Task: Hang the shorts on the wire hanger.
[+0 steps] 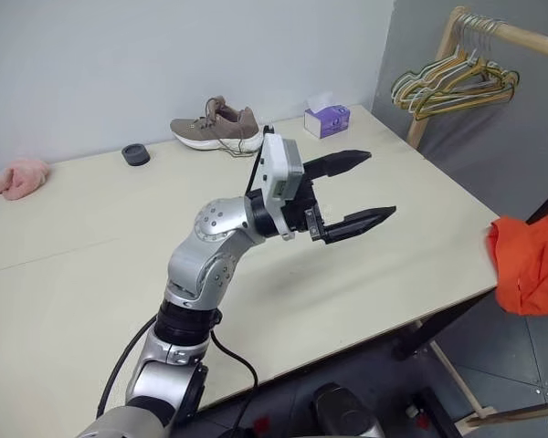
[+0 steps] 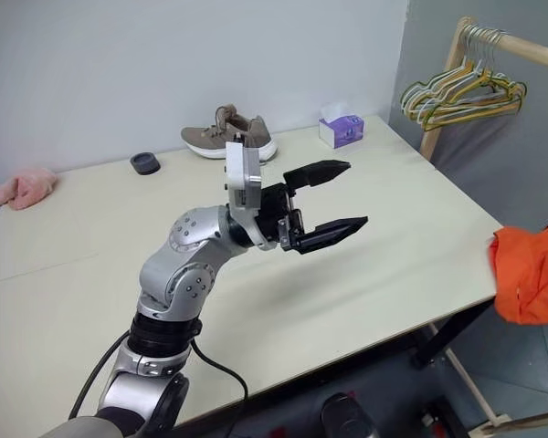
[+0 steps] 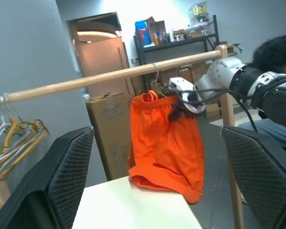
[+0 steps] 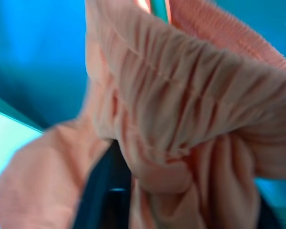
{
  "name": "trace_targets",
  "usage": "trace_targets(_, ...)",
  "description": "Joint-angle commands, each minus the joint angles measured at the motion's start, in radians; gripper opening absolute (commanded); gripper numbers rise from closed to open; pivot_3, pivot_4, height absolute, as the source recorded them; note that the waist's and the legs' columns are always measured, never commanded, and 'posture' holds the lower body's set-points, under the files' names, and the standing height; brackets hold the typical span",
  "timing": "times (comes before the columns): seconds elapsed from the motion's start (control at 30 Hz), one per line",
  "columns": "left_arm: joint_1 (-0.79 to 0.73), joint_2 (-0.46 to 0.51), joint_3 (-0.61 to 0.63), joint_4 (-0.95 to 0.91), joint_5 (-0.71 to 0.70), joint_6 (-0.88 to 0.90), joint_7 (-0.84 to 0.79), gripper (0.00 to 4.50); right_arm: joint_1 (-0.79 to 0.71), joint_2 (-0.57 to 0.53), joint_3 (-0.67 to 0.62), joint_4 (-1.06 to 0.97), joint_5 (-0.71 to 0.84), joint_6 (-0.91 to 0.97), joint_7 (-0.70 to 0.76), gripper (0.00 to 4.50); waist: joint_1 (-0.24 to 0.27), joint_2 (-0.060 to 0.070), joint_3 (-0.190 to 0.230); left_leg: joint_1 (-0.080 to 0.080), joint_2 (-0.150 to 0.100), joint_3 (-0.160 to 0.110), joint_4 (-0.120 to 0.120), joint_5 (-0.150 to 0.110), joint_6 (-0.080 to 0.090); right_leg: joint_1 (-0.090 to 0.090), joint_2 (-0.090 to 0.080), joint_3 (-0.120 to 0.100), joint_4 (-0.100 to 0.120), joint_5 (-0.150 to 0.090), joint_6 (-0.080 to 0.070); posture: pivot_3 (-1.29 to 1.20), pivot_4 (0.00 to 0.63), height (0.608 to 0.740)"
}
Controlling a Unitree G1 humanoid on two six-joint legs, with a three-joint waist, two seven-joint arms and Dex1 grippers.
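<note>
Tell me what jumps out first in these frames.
The bright orange shorts hang from the wooden rail past the table's right edge, with the right gripper at their waistband. The left gripper is held open above the middle of the table. A bunch of coloured hangers hangs further along the rail.
</note>
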Motion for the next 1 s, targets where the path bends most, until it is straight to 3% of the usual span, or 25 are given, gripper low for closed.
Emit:
trace_targets(0.03, -0.005, -0.001, 0.003, -0.03, -0.006, -0.015, 0.005, 4.5, 0.029, 0.031, -0.093, -0.191, 0.032, 0.073, -0.031, 3.23, 0.001, 0.0, 0.0, 0.0, 0.0, 0.0, 0.0, 0.0, 0.0, 0.0, 0.0, 0.0, 0.0, 0.0, 0.0, -0.37, 0.097, 0.74)
trace_targets(0.13, -0.003, 0.002, 0.004, -0.026, -0.005, -0.018, 0.003, 4.5, 0.081, 0.104, -0.152, -0.38, 0.036, 0.124, -0.058, 4.31, 0.002, 0.0, 0.0, 0.0, 0.0, 0.0, 0.0, 0.0, 0.0, 0.0, 0.0, 0.0, 0.0, 0.0, 0.0, -0.37, 0.096, 0.74)
trace_targets(0.17, -0.002, 0.002, 0.003, -0.025, -0.004, -0.018, 0.002, 4.5, 0.099, 0.133, -0.168, -0.447, 0.034, 0.13, -0.071, 4.47, 0.002, 0.0, 0.0, 0.0, 0.0, 0.0, 0.0, 0.0, 0.0, 0.0, 0.0, 0.0, 0.0, 0.0, 0.0, -0.37, 0.096, 0.74)
trace_targets(0.37, -0.007, 0.003, -0.001, -0.015, 0.001, -0.024, -0.003, 4.5, 0.158, 0.191, -0.167, -0.608, 0.005, 0.063, -0.11, 4.47, 0.002, 0.002, 0.0, 0.0, 0.0, 0.0, 0.0, 0.0, 0.0, -0.002, 0.0, 0.0, 0.0, 0.0, 0.0, -0.38, 0.09, 0.74)
trace_targets(0.57, -0.004, 0.005, -0.004, -0.015, 0.005, -0.028, -0.004, 4.5, 0.213, 0.202, -0.105, -0.683, -0.061, -0.14, -0.142, 4.47, 0.0, 0.002, 0.0, 0.0, 0.0, 0.0, 0.0, 0.0, 0.0, -0.002, 0.0, 0.001, 0.0, 0.0, 0.0, -0.37, 0.086, 0.74)
trace_targets(0.77, 0.001, 0.008, -0.006, -0.02, 0.006, -0.024, -0.003, 4.5, 0.224, 0.223, -0.072, -0.71, -0.07, -0.227, -0.147, 4.47, 0.0, 0.002, 0.0, 0.0, 0.0, 0.001, 0.0, 0.0, 0.0, -0.002, 0.0, 0.001, 0.0, 0.0, 0.0, -0.37, 0.083, 0.74)
trace_targets(0.9, 0.001, 0.011, -0.007, -0.018, 0.008, -0.026, -0.004, 4.5, 0.238, 0.241, -0.058, -0.73, -0.072, -0.2, -0.16, 4.47, 0.001, 0.002, 0.0, -0.001, 0.0, 0.0, 0.0, 0.0, 0.0, -0.003, 0.0, 0.001, 0.0, 0.0, 0.0, -0.37, 0.083, 0.74)
trace_targets(1.0, 0.006, 0.014, -0.01, -0.022, 0.01, -0.027, -0.005, 4.5, 0.215, 0.293, -0.108, -0.754, -0.056, -0.039, -0.2, 4.47, 0.001, 0.002, 0.0, -0.001, 0.0, 0.0, 0.0, 0.0, 0.0, -0.003, 0.0, 0.001, 0.0, 0.0, 0.0, -0.37, 0.084, 0.74)
